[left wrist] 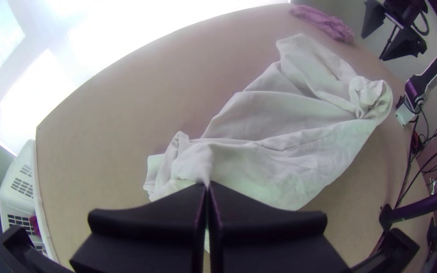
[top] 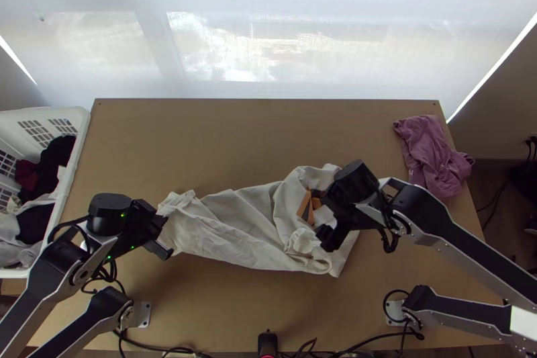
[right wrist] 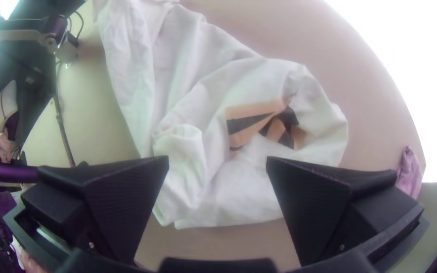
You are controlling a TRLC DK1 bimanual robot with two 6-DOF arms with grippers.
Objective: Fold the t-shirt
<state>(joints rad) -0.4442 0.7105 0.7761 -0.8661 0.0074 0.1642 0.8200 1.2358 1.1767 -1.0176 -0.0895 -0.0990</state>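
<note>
My left gripper (top: 161, 236) is at the left end of the white cotton t-shirt with an orange-and-black print (top: 235, 227); in the left wrist view its two wide black fingers (left wrist: 163, 210) are pressed together, with a ridge of the white fabric running in to their tips, so I have that crumpled end pinched. My right gripper (top: 330, 220) is over the other end of the shirt, just beside the print (top: 307, 207), and there I have the fingers (right wrist: 314, 202) spread wide, with nothing pinched between them; whether either one brushes the cloth, I cannot tell. The shirt lies in a long, loose heap across the middle and near part of the light wooden table (top: 268, 136), slanting a little. It is narrower and bunched at my left, drawn out in lengthwise creases through the middle, and broader at my right, where a small twisted knot of fabric (right wrist: 180, 144) sits close to the print. Near the table's far right corner lies a crumpled mauve cloth (top: 429, 156), part of it over the side edge, well apart from the shirt. Against the table's left side stands a white plastic basket with slotted walls (top: 80, 136), dark, red and pale clothes (top: 50, 163) inside. Beyond the far edge hangs a pale, sheer blind (top: 335, 49), and black cables (top: 161, 348) run along the near edge.
</note>
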